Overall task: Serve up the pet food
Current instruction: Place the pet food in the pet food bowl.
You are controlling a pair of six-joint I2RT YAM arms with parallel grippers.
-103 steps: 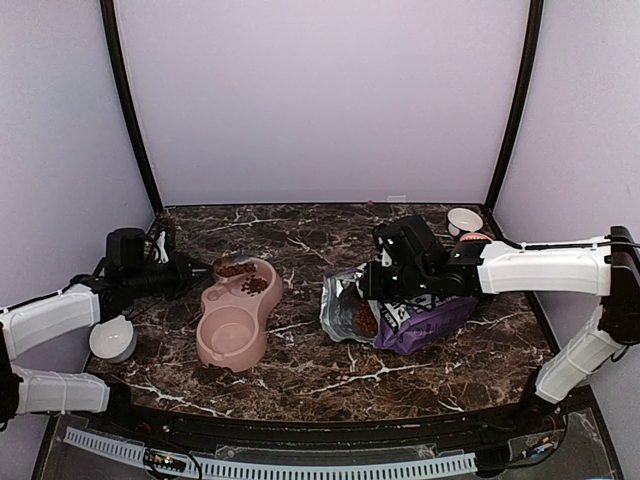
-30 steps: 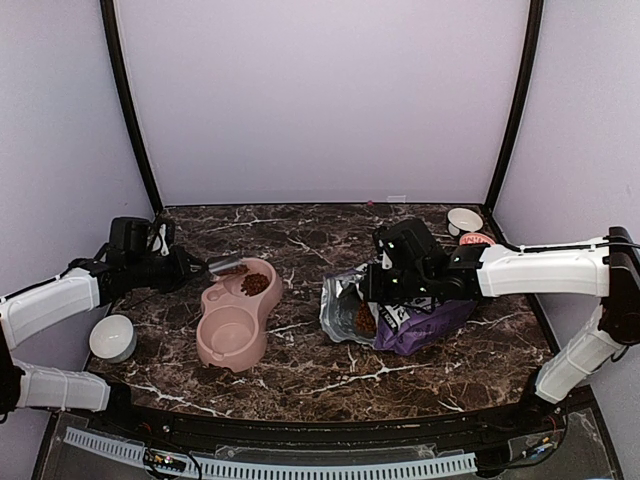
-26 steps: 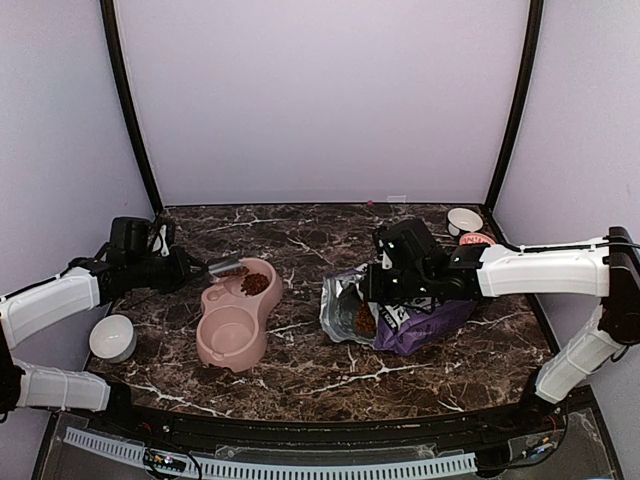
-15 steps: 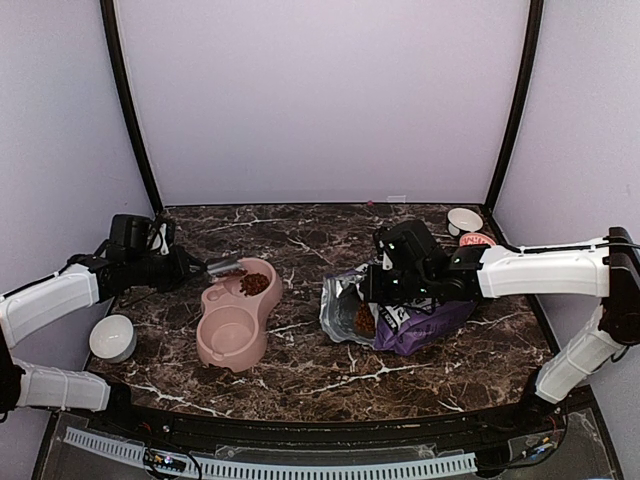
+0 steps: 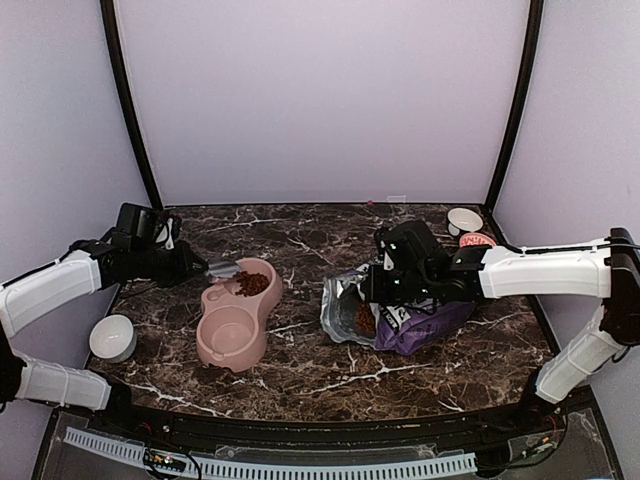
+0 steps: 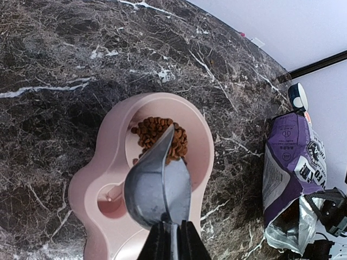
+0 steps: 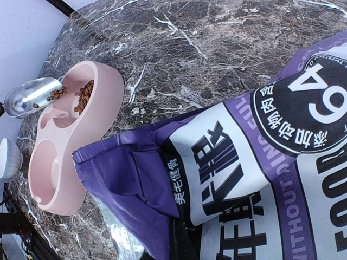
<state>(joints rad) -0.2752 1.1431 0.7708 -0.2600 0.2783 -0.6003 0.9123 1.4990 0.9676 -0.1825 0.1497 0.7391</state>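
The pet food (image 5: 252, 284) lies as a brown heap in the far compartment of the pink double bowl (image 5: 271, 302). My left gripper (image 5: 196, 267) is shut on the handle of a metal scoop (image 5: 224, 269). In the left wrist view the scoop (image 6: 157, 187) is rolled on its side over the pet food (image 6: 162, 138), with my left gripper (image 6: 172, 241) at the bottom edge. The right wrist view shows a few pellets at the scoop's (image 7: 30, 97) lip. My right gripper (image 5: 386, 290) is shut on the purple-and-white bag (image 5: 420, 318), pinching the bag (image 7: 260, 162) at its open end, which shows more kibble (image 5: 365, 318).
The bowl's near compartment (image 5: 230, 335) holds nothing. A white bowl (image 5: 112, 338) sits at the left table edge below my left arm. A small white bowl (image 5: 464, 220) and a pink object (image 5: 477, 240) stand at the back right corner.
The scoop, earlier full and level over the bowl, has tipped and its kibble is now in the far compartment. My left arm has turned nearly in place. The right arm has not moved.
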